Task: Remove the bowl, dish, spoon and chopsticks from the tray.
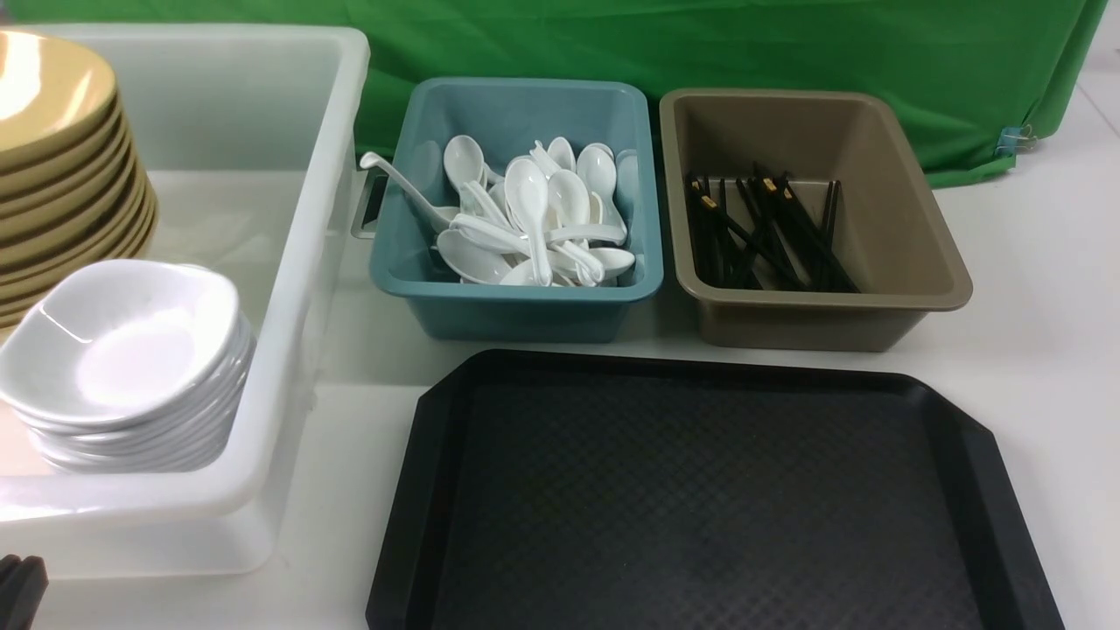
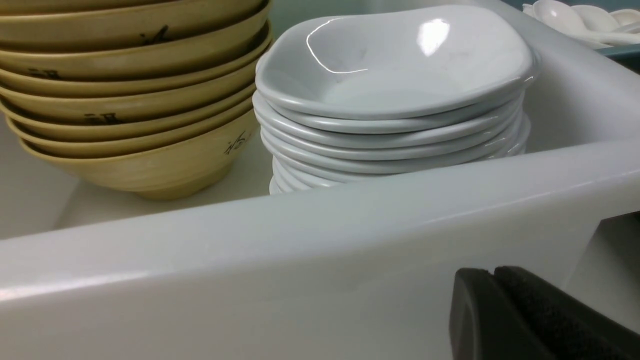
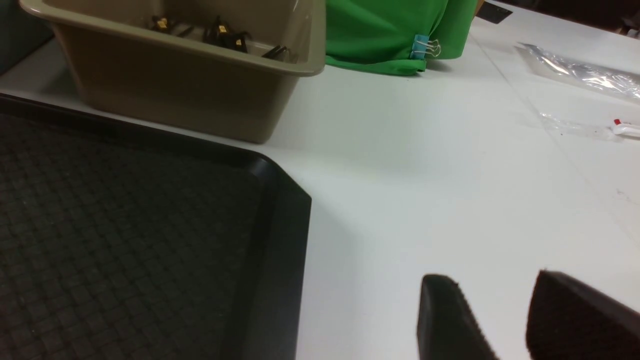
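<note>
Left pincer [image 2: 492, 272] sits pressed together, empty, near the white bin [image 1: 289, 262] holding the yellow bowls [image 1: 61, 157] and white dishes [image 1: 122, 359]. Spoons [image 1: 534, 219] fill the teal tub, chopsticks [image 1: 770, 232] the brown tub. The tray [image 1: 700, 490] lies bare. Right pincer [image 3: 492, 310] hangs apart over the table [image 3: 425, 150], empty.

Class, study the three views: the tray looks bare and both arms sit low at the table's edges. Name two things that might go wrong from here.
1. The left claw, shut, sits close against the white tub; lifting carelessly might knock its wall and jolt the stacked yellow bowls and white dishes.
2. The right claw, open and empty, sits beside the tray; an inward sweep might clip its rim.
</note>
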